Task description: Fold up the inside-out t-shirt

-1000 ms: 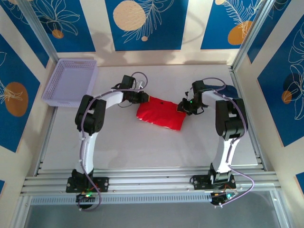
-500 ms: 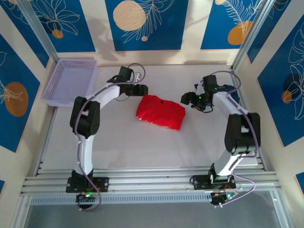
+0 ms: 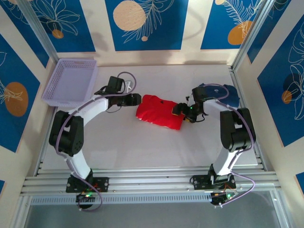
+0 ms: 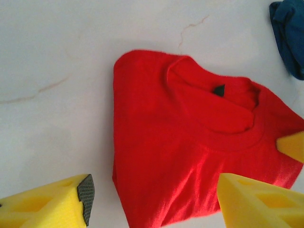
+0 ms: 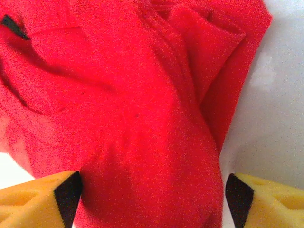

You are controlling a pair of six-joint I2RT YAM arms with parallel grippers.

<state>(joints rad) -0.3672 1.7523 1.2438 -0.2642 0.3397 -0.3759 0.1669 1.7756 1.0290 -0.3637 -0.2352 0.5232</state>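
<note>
Centrally, folded red t-shirt point(image 3: 160, 113) on white table point(image 3: 142, 147), blue-panelled walls point(image 3: 147, 23); left pincer point(image 3: 137, 99), right pincer point(image 3: 177, 109) both spread apart

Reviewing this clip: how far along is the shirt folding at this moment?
Looks done: the red t-shirt lies as a compact folded bundle on the table. In hand: nothing is gripped; the left pincer and right pincer sit open at its opposite edges. Left: perhaps a final fold or tidy-up, since its right edge looks lumpy in the right wrist view.
</note>
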